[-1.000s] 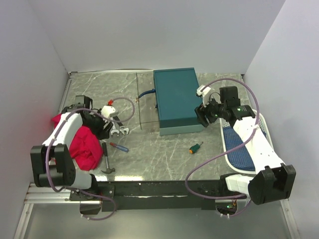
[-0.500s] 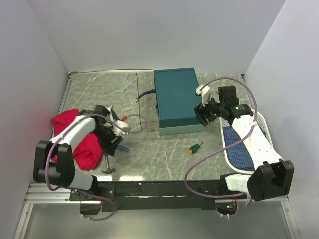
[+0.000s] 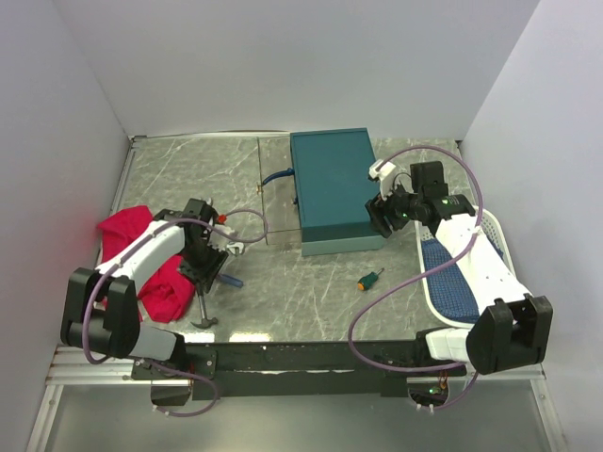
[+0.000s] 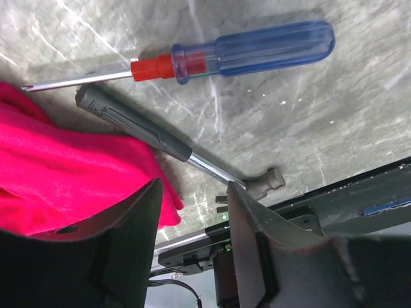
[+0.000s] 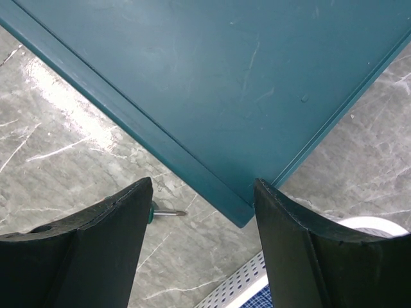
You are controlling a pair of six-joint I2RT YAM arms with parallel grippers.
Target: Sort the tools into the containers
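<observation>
teal rectangular box (image 3: 330, 188) shut; sorting seems barely begun. left of box on grey marble surface (image 3: 311, 282): red-and-blue-handled screwdriver (image 4: 212, 58), black-handled hammer (image 4: 160, 138). left pincer (image 4: 194, 192), right pincer (image 5: 202, 186) released, empty.

Screwdriver (image 4: 250, 48) of glossy clear plastic, hammer (image 4: 128, 122) matt rubbery black, cloth (image 4: 58, 173) soft fleece, tabletop (image 4: 321, 128) smooth marbled, box (image 5: 225, 64) matt teal.
</observation>
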